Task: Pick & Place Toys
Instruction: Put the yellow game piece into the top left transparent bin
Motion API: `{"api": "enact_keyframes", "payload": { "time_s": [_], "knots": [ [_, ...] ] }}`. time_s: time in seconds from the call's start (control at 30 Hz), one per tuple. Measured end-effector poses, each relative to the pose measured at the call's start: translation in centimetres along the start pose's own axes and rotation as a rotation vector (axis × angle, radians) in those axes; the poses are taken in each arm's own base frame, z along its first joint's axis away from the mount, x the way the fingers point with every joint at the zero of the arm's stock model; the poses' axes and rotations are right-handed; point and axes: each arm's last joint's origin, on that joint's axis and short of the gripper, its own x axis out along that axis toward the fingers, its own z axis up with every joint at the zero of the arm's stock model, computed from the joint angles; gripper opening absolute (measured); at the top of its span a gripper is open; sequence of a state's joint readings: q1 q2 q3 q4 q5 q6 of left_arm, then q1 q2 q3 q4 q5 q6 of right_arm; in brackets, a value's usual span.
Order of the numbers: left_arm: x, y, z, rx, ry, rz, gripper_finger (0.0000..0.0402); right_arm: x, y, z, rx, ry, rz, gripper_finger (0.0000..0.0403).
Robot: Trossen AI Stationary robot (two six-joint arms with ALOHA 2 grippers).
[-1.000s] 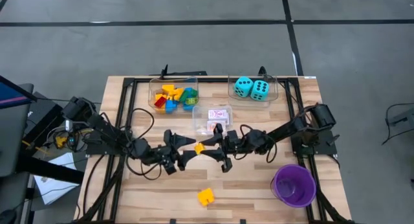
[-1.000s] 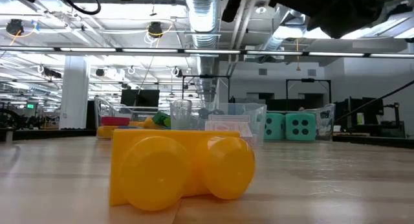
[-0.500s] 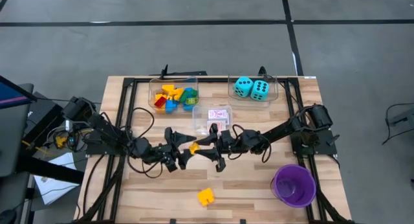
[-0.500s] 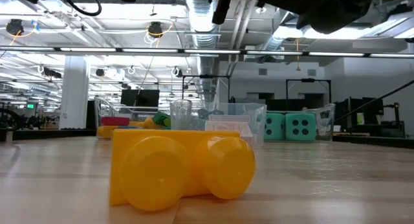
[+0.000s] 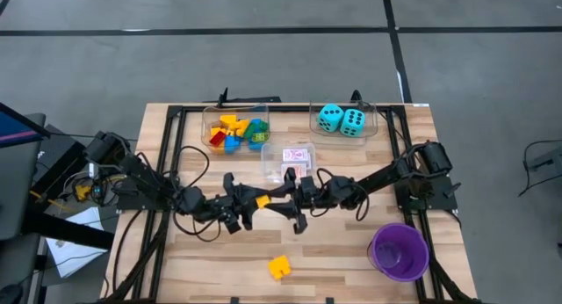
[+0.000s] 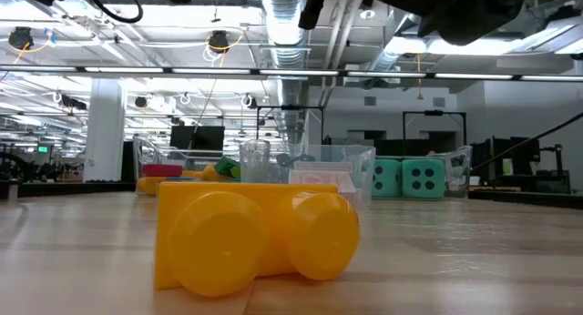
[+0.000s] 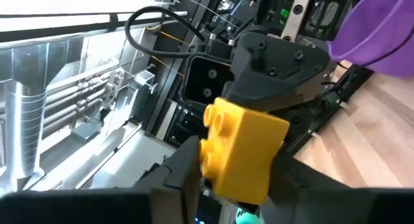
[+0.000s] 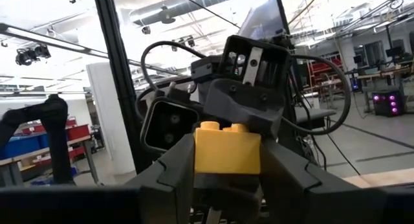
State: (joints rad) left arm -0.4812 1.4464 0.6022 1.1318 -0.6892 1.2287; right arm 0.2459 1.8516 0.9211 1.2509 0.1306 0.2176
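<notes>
Both end effectors pinch one yellow brick [image 5: 261, 200] above mid-table.

A yellow brick [image 6: 255, 239] lies close on the wooden table [image 6: 474, 260]; behind, turquoise dice [image 6: 406, 179] apparently sit in a clear bin [image 6: 455, 169].

Both arms are matte black, built of slim jointed links with blocky housings at the joints. Loose black cables loop along each one, arching free near the wrists. The left hand [image 5: 239, 209] ends in two dark, angular, wedge-shaped fingers [image 7: 174, 175]; the right hand [image 5: 294, 203] has the same pair of flat black fingers [image 8: 169, 169]. Each wrist carries a boxy black camera housing with a square recessed lens window and small round screw heads at the corners. A small green light shows on one housing.
</notes>
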Motion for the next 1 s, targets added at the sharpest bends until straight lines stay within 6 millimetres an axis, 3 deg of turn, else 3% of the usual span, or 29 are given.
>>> {"api": "enact_keyframes", "payload": {
  "time_s": [0.1,0.37,0.73,1.0],
  "knots": [
    [0.0,0.0,0.0,-0.009,0.001,0.005,0.0091,0.0,0.0,0.0,-0.005,0.002,0.003,0.0131],
    [0.0,0.1,0.0,-0.013,0.004,0.010,0.0091,0.0,0.0,-0.1,-0.008,0.006,0.005,0.0141],
    [0.0,0.8,0.0,-0.057,0.056,0.078,0.0088,-0.1,-0.5,-0.9,-0.018,0.089,0.034,0.0239],
    [0.1,1.7,-1.0,-0.050,0.310,0.205,0.0088,0.0,-1.5,-1.2,-0.017,0.145,0.020,0.0267]
  ]
}}
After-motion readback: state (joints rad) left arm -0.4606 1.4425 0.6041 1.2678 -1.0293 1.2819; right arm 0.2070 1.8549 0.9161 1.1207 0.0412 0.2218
